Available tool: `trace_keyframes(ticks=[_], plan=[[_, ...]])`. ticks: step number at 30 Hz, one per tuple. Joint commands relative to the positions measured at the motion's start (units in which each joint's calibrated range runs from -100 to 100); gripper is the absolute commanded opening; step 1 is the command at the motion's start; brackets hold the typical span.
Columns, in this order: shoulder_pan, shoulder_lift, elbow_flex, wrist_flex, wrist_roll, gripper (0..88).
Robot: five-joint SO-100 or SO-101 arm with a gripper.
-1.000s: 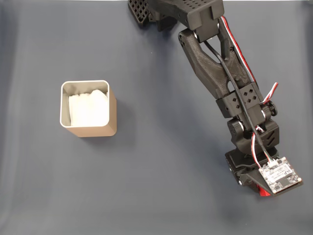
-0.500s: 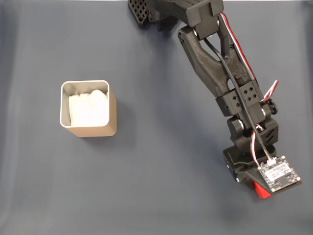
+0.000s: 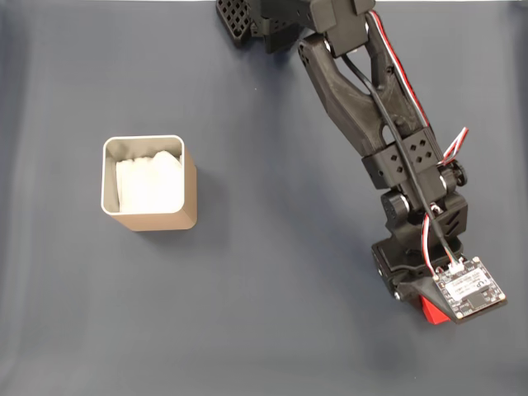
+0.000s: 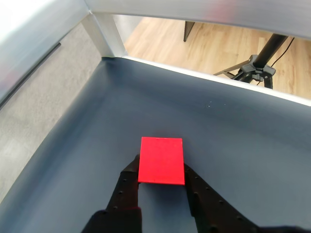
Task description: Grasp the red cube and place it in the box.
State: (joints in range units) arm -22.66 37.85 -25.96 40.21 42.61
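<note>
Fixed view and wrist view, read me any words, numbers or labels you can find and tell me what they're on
No text can be read here.
The small circuit board on the arm's wrist has markings, too small to read.
The red cube, the box and the gripper carry no lettering.

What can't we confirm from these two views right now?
- Red cube in fixed view: mostly hidden under the wrist's circuit board.
- Gripper contact in wrist view: jaws flank the cube; actual squeeze or lift unclear.
- Box contents: only white paper visible, floor hidden.
</note>
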Motion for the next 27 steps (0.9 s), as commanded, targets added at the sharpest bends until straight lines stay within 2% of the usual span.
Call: trace_keyframes(ticks=[1, 17, 27], plan=[[-0.4, -8.3, 0.7, 2.1, 0.3, 14.0], [3.0, -29.7, 12.6, 14.1, 0.8, 12.2], [9.9, -41.8, 20.1, 17.4, 0.9, 11.8]])
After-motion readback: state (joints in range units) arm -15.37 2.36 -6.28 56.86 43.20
